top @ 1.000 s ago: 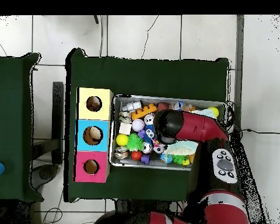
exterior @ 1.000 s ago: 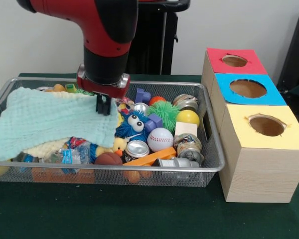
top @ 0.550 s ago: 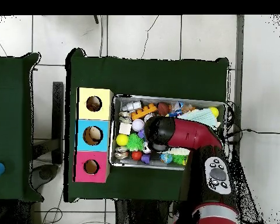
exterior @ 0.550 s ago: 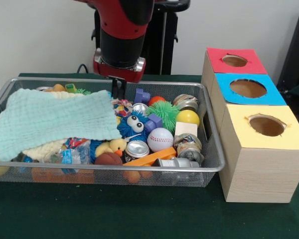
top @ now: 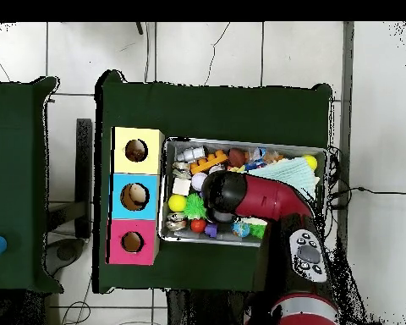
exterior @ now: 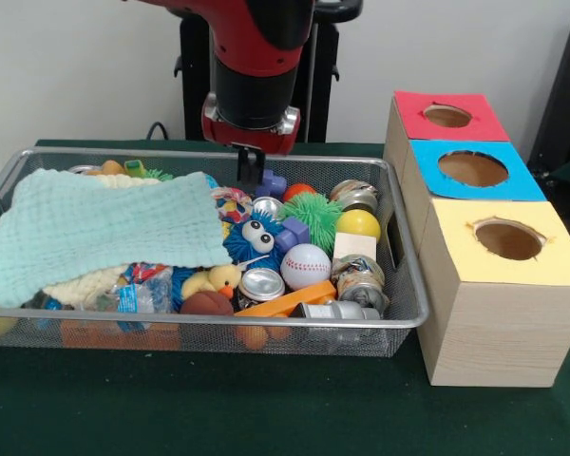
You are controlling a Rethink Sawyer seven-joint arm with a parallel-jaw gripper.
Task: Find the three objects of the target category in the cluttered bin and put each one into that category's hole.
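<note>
Now your gripper (exterior: 250,169) has lifted off mint cloth (exterior: 100,228) and swung right across wire bin (exterior: 407,285); fingers look drawn narrow, nothing held. Means cloth is dropped, search moving on to toy pile. Left of gripper: cloth over clutter. Just below: blue googly-eyed toy (exterior: 252,239), green spiky ball (exterior: 313,211), baseball (exterior: 306,265). Target category unclear. Far right: red hole (exterior: 447,116), blue hole (exterior: 473,168), yellow hole (exterior: 509,238), none filled visibly. Dark green tabletop (exterior: 266,408); pale wall behind, tiled floor (top: 206,51) around.
</note>
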